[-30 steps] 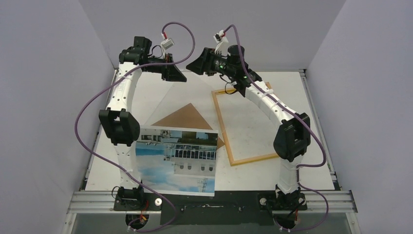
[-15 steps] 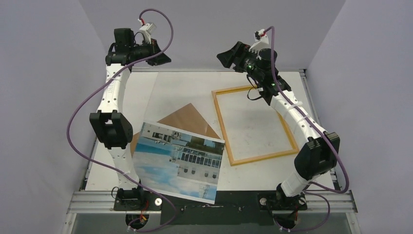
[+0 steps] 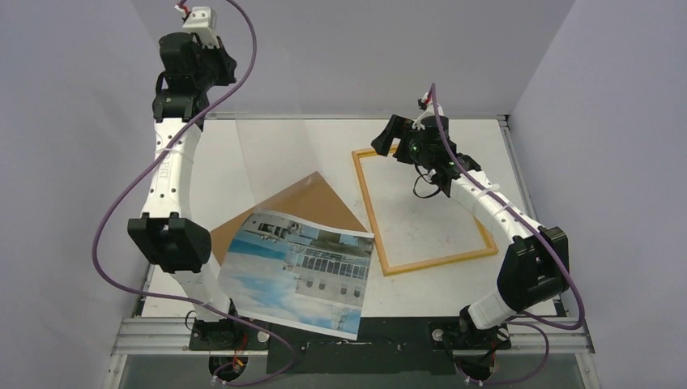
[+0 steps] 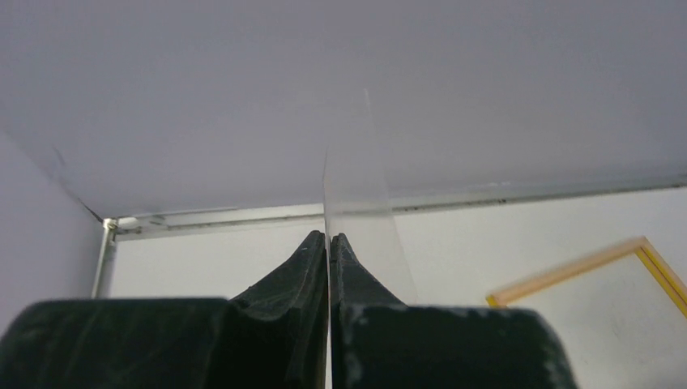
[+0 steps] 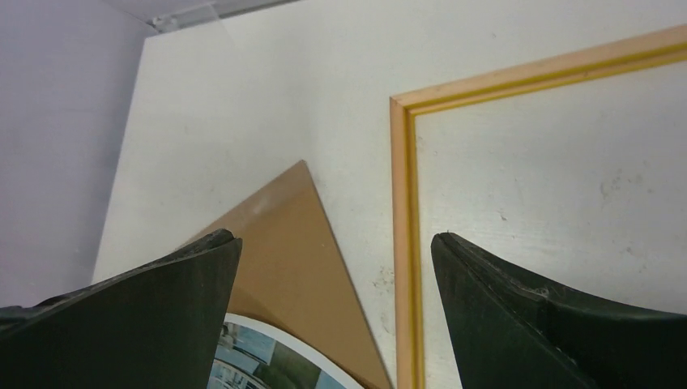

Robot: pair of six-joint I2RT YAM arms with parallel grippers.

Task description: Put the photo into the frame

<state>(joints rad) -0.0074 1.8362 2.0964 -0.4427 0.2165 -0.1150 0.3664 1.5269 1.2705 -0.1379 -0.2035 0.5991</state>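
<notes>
Pinched clear sheet [image 4: 356, 186] by its edge in left gripper [image 4: 328, 237]: risked slipping free. Spread right gripper [image 5: 334, 237], empty, over frame [image 5: 403, 203]; risked nudging frame if lowered.

I operate in a lab test cell: plain walls [image 4: 243, 97] rise beyond the left gripper [image 4: 328, 241], white table [image 4: 202, 259] beneath.

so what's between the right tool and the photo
The brown backing board, with a strip of bare table before it. The right wrist view shows it beyond the open right tool, the photo overlapping its lower edge.
</notes>
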